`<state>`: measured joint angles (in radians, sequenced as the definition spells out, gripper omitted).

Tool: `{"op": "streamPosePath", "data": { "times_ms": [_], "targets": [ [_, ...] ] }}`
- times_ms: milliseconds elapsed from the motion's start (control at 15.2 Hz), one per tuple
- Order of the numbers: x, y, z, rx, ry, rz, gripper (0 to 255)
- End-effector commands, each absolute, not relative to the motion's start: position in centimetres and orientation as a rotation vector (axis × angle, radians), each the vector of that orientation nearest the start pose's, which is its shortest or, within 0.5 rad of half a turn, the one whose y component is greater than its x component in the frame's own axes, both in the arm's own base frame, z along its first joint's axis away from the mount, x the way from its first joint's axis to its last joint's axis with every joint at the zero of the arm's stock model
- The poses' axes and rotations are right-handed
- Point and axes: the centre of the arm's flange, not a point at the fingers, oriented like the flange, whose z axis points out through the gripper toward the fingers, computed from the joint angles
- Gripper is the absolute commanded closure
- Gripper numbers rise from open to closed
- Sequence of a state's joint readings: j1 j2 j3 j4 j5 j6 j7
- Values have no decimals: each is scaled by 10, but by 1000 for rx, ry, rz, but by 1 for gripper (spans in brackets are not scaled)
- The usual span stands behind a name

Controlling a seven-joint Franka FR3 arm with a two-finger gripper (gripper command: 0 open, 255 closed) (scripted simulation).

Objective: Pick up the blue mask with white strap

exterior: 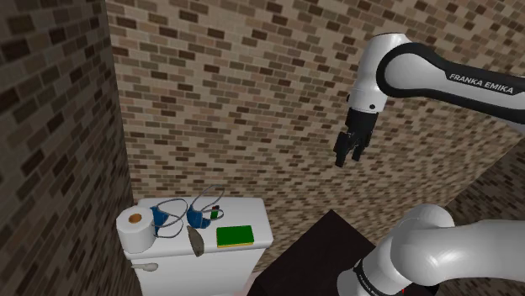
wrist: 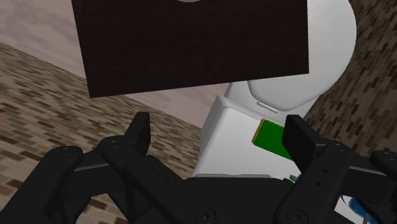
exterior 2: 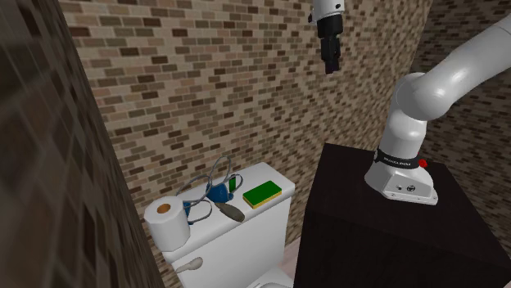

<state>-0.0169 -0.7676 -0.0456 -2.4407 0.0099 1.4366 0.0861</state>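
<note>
Your shoulder view shows the blue mask (exterior: 198, 220) on the toilet tank lid (exterior: 248, 208), between paper roll (exterior: 135, 228) and green sponge (exterior: 235, 235). Your wrist view shows the fingers (wrist: 140, 130) apart, with the stand (wrist: 191, 44) hiding part of the toilet (wrist: 324, 57).

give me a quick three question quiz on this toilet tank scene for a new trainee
1. True or false: the all-black two-finger gripper is shut on the blue mask with white straps.
2. Multiple choice: on the white toilet tank lid, the mask lies between the white toilet paper roll and: A) the flat green sponge; B) a red cup; C) a glass bottle.
3. Fill in: in the wrist view, the gripper's two fingers stand ____.

Key: 1 false, it hangs high in the air, away from the tank; 2 A; 3 apart.
</note>
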Motion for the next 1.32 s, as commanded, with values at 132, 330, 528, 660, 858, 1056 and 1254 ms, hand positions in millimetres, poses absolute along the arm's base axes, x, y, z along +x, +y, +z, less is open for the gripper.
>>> {"op": "streamPosePath", "data": {
  "times_ms": [132, 330, 528, 660, 858, 1056, 1254],
  "targets": [
    [306, -4, 520, -3075, 219, 371, 0],
    [329, 18, 497, -3074, 242, 376, 0],
    [353, 40, 474, -3073, 266, 381, 0],
    [368, 55, 459, -3072, 281, 384, 0],
    [392, 76, 435, -3070, 305, 388, 0],
    [416, 97, 412, -3068, 328, 393, 0],
    [441, 118, 388, -3066, 352, 398, 0]
  ]
}}
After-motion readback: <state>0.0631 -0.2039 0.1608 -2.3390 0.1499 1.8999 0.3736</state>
